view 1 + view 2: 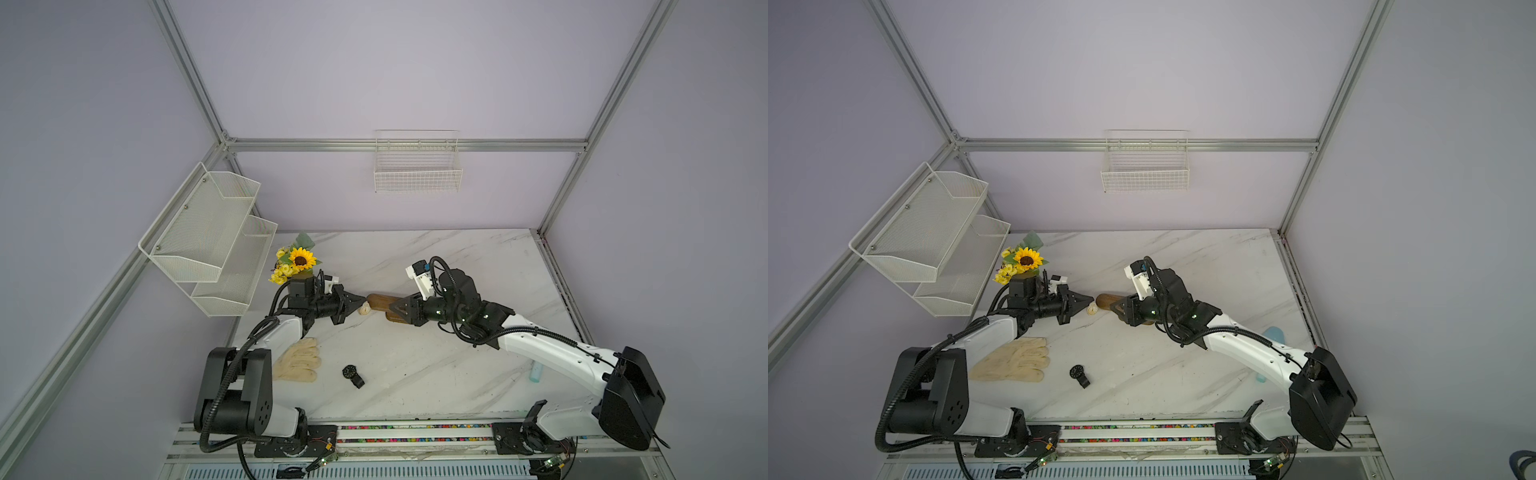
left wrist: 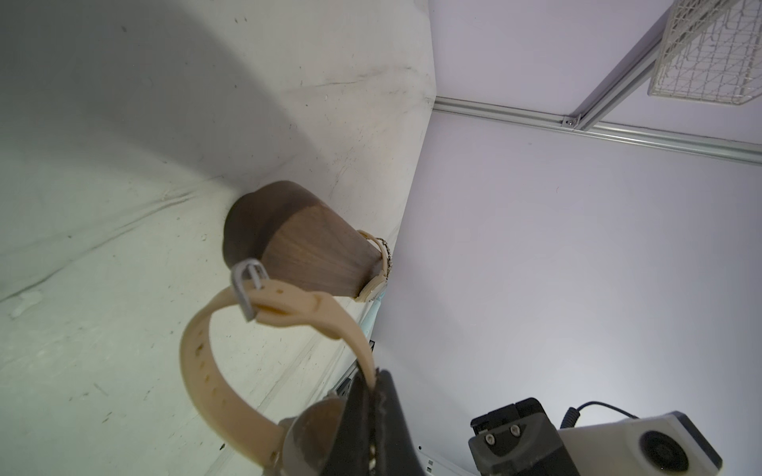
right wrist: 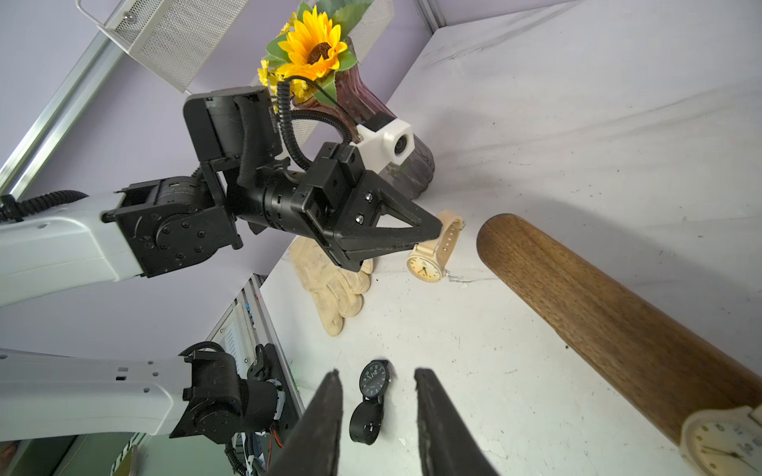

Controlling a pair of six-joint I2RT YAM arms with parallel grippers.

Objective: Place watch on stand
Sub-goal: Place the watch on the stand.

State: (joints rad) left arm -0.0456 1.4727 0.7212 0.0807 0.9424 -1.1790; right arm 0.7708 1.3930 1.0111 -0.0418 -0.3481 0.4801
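The left gripper (image 3: 436,231) clamps the strap of a beige watch (image 3: 426,263), which hangs just off the rounded end of the stand (image 3: 598,313) ahead of it. The right gripper (image 3: 377,373), parted and empty, sits beside the bar near a second watch (image 3: 721,445) already on it; a black watch (image 1: 352,372) lies well apart.

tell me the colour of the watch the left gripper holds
Beige; the held watch shows best in the left wrist view.

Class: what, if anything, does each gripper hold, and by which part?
The left gripper pinches the beige watch by its strap; the right gripper holds nothing.
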